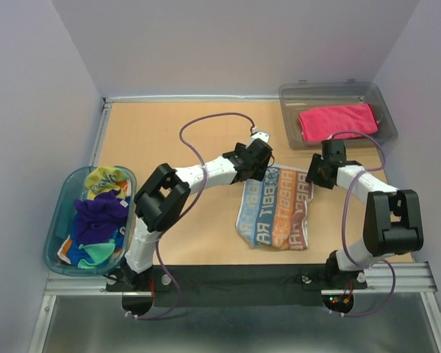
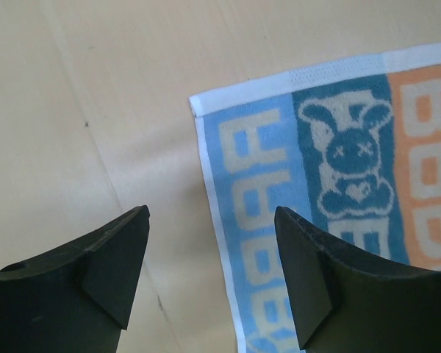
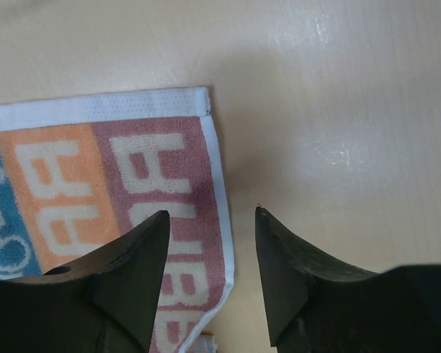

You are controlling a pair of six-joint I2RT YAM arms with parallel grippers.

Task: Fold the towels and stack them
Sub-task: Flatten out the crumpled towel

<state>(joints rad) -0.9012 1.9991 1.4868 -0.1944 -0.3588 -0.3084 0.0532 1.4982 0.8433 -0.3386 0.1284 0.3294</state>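
Note:
A blue-orange-pink striped towel (image 1: pixel 276 208) with big letters lies flat on the table's middle. My left gripper (image 1: pixel 259 163) is open above its far left corner; in the left wrist view (image 2: pixel 212 220) the towel's white edge (image 2: pixel 206 158) runs between the fingers. My right gripper (image 1: pixel 317 175) is open above the far right corner; its wrist view (image 3: pixel 210 220) shows the pink stripe (image 3: pixel 169 191) under the left finger. A magenta towel (image 1: pixel 338 121) lies folded in the clear grey bin (image 1: pixel 290 95). Purple (image 1: pixel 97 216), yellow (image 1: pixel 104 179) and teal (image 1: pixel 95 252) towels fill the oval tub (image 1: pixel 59 213).
The grey bin stands at the back right corner, the blue-rimmed tub at the left edge. Bare wooden table surface (image 1: pixel 162 140) lies behind and left of the striped towel. White walls close in the table on three sides.

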